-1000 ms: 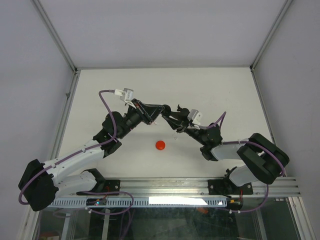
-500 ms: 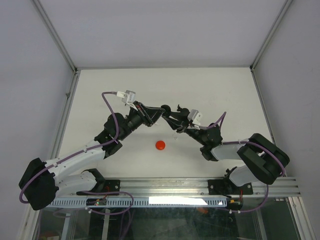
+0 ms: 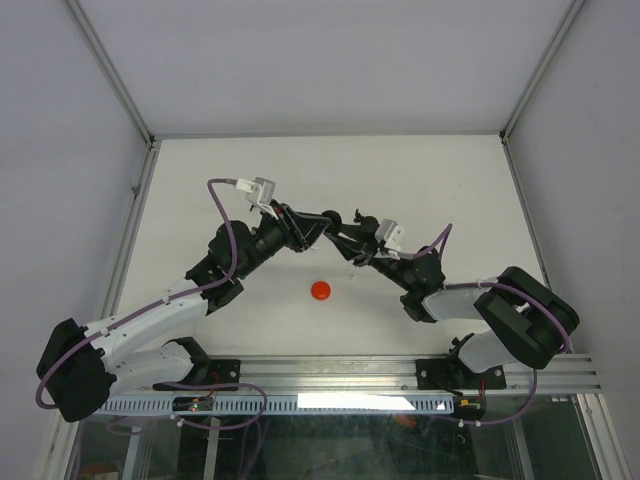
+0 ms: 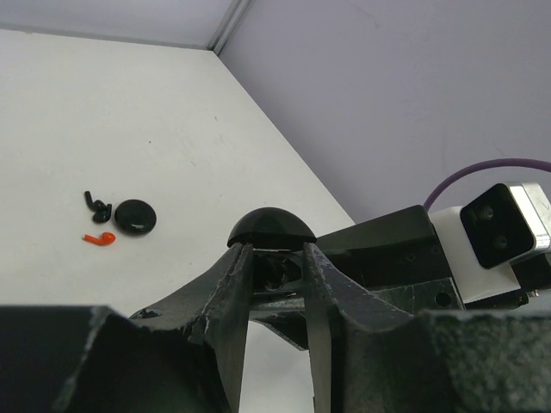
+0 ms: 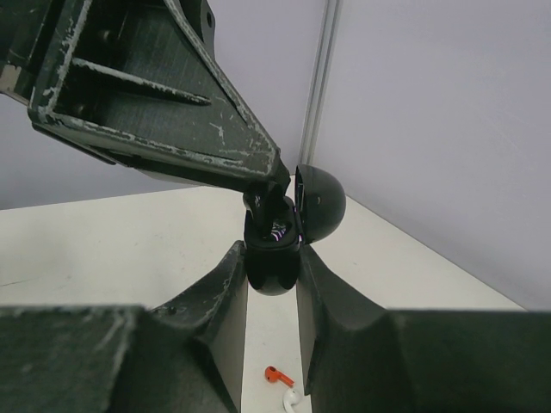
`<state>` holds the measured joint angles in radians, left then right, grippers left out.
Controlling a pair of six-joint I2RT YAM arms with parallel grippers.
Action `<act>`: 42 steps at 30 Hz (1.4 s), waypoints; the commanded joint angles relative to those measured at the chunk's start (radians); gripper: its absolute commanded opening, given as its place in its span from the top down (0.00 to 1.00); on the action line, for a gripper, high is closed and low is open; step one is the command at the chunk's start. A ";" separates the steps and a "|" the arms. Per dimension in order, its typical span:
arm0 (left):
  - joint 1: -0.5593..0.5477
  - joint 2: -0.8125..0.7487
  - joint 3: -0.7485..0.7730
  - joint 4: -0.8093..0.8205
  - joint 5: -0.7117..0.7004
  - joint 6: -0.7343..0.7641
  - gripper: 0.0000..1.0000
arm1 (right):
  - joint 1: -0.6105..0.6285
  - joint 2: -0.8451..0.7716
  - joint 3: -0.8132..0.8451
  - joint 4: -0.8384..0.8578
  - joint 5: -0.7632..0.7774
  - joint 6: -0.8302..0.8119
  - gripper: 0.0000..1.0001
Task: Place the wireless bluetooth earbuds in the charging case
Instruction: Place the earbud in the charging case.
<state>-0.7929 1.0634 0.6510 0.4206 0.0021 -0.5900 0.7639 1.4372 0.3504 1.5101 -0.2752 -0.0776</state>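
Left hand [image 4: 277, 258] looser at charging case [image 5: 272, 268]

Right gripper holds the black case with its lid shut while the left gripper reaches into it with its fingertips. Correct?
No. The lid is open, swung aside, as the right wrist view shows. The rest holds: the right gripper holds the black case, and the left gripper reaches into it with its fingertips.

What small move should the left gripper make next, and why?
Probably ease the left gripper open and back away: its tips sit at the mouth of the open charging case, held by the right gripper, and a dark earbud seems already in it.
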 commanded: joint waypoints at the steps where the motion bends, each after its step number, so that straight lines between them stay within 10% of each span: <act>1: -0.009 -0.026 0.064 -0.079 -0.002 0.057 0.67 | 0.005 -0.021 0.004 0.130 -0.009 -0.017 1.00; 42: -0.007 -0.004 0.209 -0.309 0.185 0.253 0.76 | -0.009 -0.052 0.028 0.055 -0.212 0.064 1.00</act>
<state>-0.7921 1.0740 0.8318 0.1043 0.1230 -0.3729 0.7490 1.4204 0.3470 1.4940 -0.3779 -0.0647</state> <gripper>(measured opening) 0.237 0.268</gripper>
